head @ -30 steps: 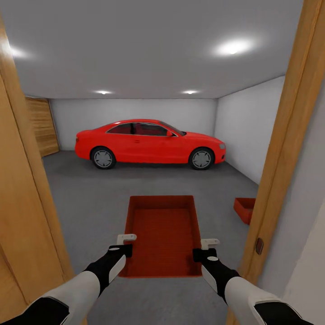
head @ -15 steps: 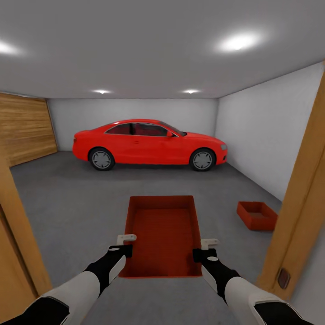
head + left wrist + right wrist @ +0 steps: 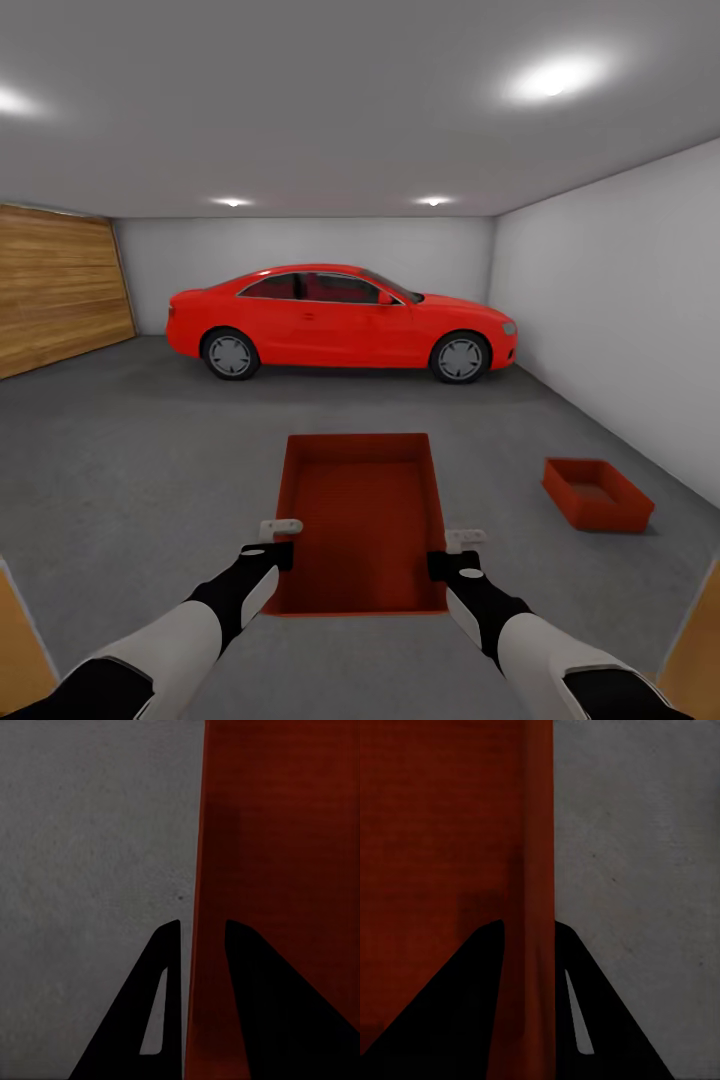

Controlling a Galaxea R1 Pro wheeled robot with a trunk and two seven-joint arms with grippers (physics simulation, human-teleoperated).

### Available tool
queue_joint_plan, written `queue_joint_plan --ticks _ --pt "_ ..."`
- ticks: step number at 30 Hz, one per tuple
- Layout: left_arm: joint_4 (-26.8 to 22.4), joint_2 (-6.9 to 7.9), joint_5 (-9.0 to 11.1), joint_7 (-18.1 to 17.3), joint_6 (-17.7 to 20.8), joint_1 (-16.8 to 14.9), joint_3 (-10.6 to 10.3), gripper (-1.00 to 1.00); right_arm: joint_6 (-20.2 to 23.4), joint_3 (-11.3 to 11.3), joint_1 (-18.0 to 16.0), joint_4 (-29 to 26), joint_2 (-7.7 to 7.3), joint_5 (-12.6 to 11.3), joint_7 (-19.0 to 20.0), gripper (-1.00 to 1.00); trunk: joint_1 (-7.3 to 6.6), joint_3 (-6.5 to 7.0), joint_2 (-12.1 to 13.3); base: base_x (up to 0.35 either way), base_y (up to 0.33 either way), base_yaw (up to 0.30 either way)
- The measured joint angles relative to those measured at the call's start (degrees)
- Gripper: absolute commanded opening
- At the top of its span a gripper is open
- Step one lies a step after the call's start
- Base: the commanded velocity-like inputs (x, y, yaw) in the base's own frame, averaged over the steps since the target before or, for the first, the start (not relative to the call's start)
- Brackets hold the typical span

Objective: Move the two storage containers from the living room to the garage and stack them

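Observation:
I carry an orange-red open-topped storage container level in front of me, above the dark grey garage floor. My left gripper is shut on its left wall, one finger inside and one outside. On the opposite wall my right gripper is shut the same way. The other storage container rests on the floor to the right, close to the pale wall.
A red car is parked across the back of the garage. A wood-panelled garage door lines the left side. The white wall runs along the right. Orange door-frame edges show at the lower corners.
The view has advanced through the orange doorway into the garage; the frame has slid out to the edges. The second container is now fully in sight. Both grippers keep their hold.

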Motion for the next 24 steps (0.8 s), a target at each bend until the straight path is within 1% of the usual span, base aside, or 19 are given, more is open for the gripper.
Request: queue_joint_plan --ticks 24 --pt "0.01 0.01 -0.01 -0.06 -0.19 0.00 0.04 -1.00 -0.09 0.06 0.00 -0.08 0.00 0.00 -0.03 -1.00 0.00 0.00 0.00 0.321 0.000 0.002"
